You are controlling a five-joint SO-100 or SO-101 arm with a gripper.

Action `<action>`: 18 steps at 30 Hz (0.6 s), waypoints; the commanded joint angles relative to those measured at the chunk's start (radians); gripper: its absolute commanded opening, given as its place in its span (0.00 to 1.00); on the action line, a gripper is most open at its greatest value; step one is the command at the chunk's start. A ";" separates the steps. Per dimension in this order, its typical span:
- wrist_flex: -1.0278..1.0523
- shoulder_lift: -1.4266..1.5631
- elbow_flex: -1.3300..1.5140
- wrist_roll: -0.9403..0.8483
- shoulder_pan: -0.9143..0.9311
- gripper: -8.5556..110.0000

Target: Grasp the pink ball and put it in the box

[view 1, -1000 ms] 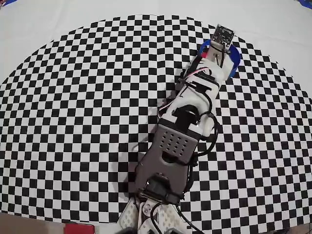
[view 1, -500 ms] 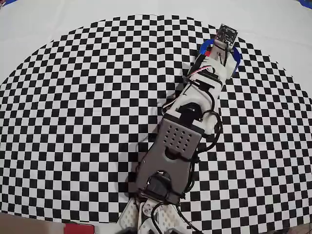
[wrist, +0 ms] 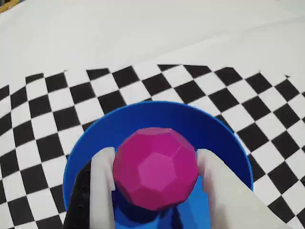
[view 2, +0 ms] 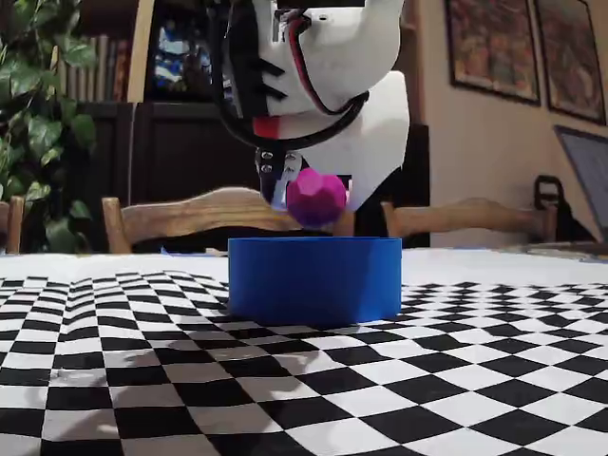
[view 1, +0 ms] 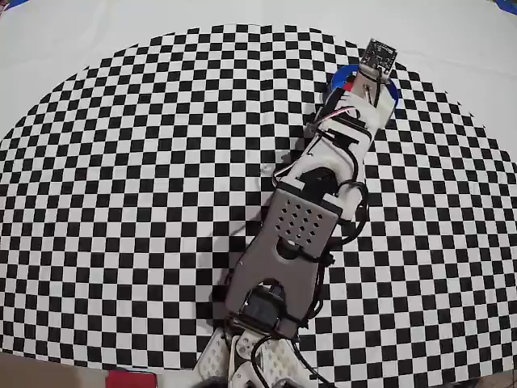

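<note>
Wrist view gives you the clearest read: the gripper [wrist: 156, 167] is closed on the pink ball [wrist: 155, 168], one white finger [wrist: 102, 183] pressed to its left side, the other to its right. Ball is faceted, magenta, held above the open top of the blue box [wrist: 143, 121], roughly centred over it. Fixed view confirms it for you: ball [view 2: 316, 197] hangs clear of the box [view 2: 314, 278], above the rim and not touching it, gripper [view 2: 316, 190] gripping it from above. Box sits on the checkered cloth [view 2: 142, 380]. Overhead view shows your arm [view 1: 303, 218] stretched toward the far right of the cloth [view 1: 121, 162], covering most of the box [view 1: 343, 78]; you can't see the ball there.
</note>
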 commanded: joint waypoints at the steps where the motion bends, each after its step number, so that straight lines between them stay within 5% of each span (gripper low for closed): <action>1: 0.011 -0.011 -0.072 -0.008 0.008 0.07; 18: 0.015 -0.060 -0.117 -0.008 0.011 0.07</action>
